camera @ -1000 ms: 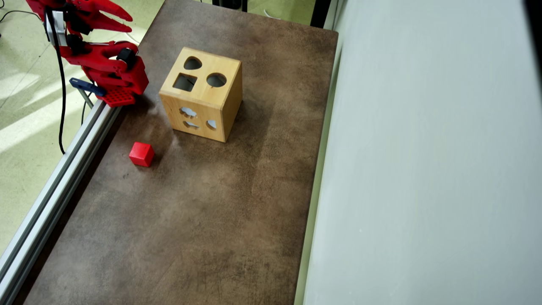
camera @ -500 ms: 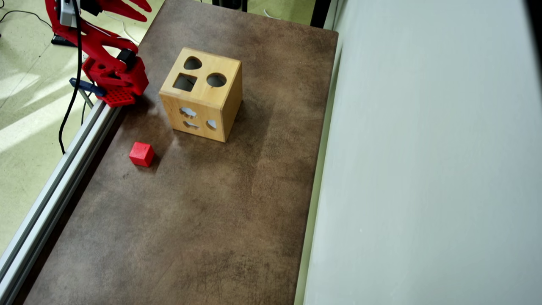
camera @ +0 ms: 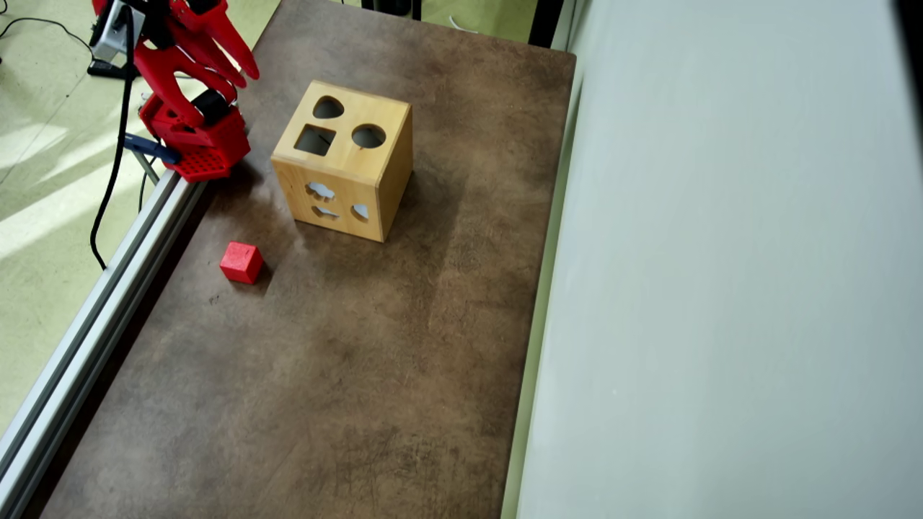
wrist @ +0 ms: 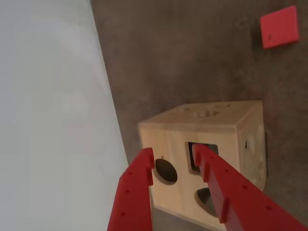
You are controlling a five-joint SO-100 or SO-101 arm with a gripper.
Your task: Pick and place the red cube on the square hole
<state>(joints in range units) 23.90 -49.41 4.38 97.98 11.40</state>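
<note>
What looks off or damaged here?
Nothing stands out. The wooden box sits upright and intact, merely rotated to the table edges; the red cube lies apart on the table, untouched.

Red gripper (camera: pixel 241 61) hangs empty, fingers parted; wooden shape-sorter box (camera: pixel 345 160) sits just beside it, red cube (camera: pixel 241 262) well apart.

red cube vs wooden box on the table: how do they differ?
Colour: the red cube is solid red; the wooden box is pale natural wood.
Size: the red cube is far smaller than the wooden box.
Surface: the red cube's faces look plain, while the wooden box has shaped cutouts, including a square hole on top.
Shared: both are cube-shaped and rest on the brown table, apart from each other and from the gripper.
</note>
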